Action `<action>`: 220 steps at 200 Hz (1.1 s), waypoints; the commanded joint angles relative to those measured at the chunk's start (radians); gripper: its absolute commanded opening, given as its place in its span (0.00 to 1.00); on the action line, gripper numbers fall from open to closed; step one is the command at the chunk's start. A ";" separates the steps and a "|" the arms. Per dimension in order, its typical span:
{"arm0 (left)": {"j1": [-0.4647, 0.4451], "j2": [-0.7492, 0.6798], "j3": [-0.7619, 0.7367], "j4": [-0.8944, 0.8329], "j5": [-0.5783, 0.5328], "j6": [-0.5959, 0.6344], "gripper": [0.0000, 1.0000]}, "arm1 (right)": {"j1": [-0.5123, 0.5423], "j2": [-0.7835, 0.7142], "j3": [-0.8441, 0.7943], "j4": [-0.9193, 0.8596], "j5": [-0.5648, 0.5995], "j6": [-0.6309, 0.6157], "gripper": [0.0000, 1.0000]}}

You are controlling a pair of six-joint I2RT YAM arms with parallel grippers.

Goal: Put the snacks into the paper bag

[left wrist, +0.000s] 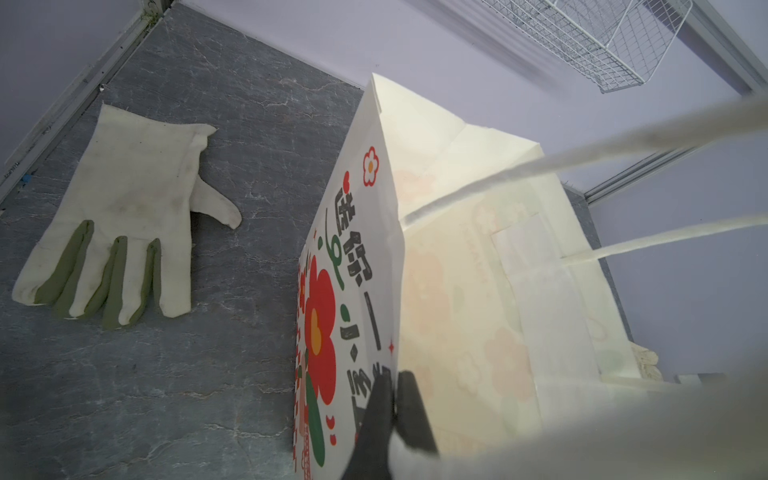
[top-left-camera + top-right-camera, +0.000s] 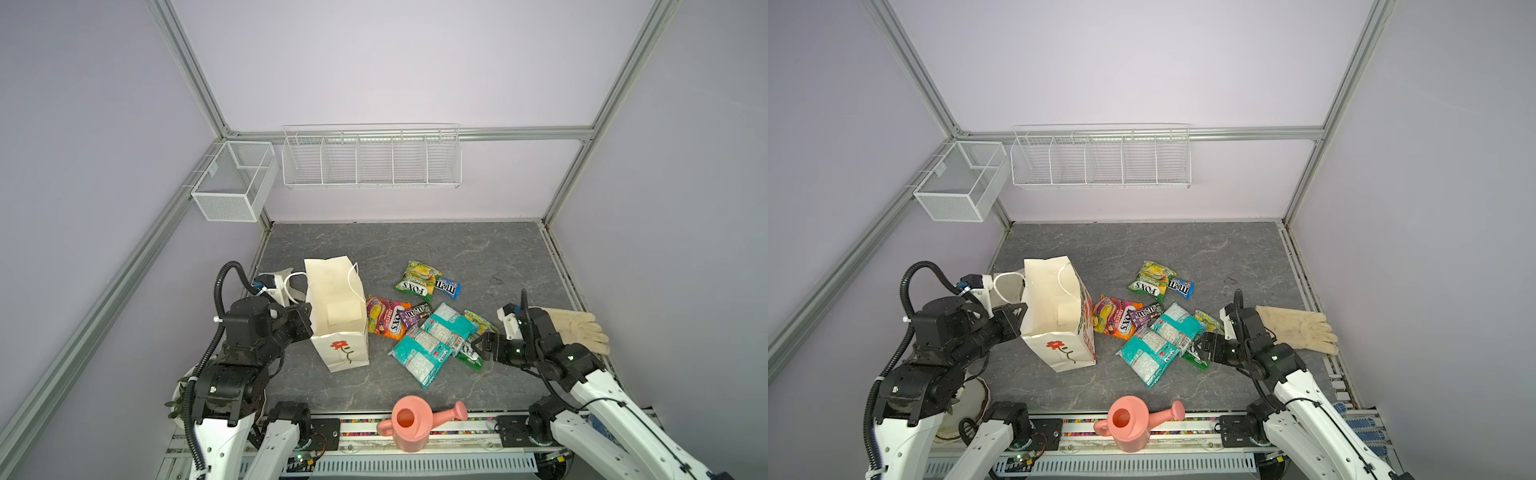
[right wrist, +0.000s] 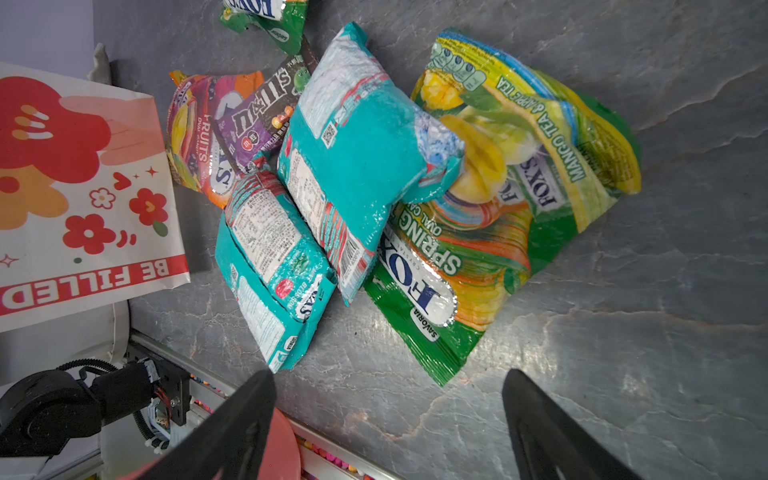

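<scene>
The paper bag (image 2: pixel 338 349) is pinched at its rim by the left gripper (image 1: pixel 392 399), standing on the counter (image 2: pixel 478 257). The snacks (image 2: pixel 428 336) are heaped just beside it, and the right gripper (image 3: pixel 388 374) is held wide open by them.

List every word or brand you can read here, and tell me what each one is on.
"BE FILLED": paper bag, red band.
"FOX'S", "SPRING", "MANGO TEA & APPLE TEA", "SAVORIA": green packet under a teal pack.
"FOX'S": green packet beside the blue pack.
"FOX'S", "FRUITS": orange packet.
"m&m's": purple pack and blue pack.
Print on both teal packs: too small to read.
Chinese characters on the bag's side: not readable to me.
</scene>
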 commanded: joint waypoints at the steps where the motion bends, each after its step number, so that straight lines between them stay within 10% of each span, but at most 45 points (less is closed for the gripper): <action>1: 0.004 -0.005 -0.013 -0.017 -0.034 0.005 0.00 | 0.010 0.026 0.018 0.027 0.025 0.021 0.89; 220: 0.004 -0.130 0.009 -0.125 -0.111 -0.047 0.00 | 0.078 0.185 0.032 0.222 0.076 0.079 0.88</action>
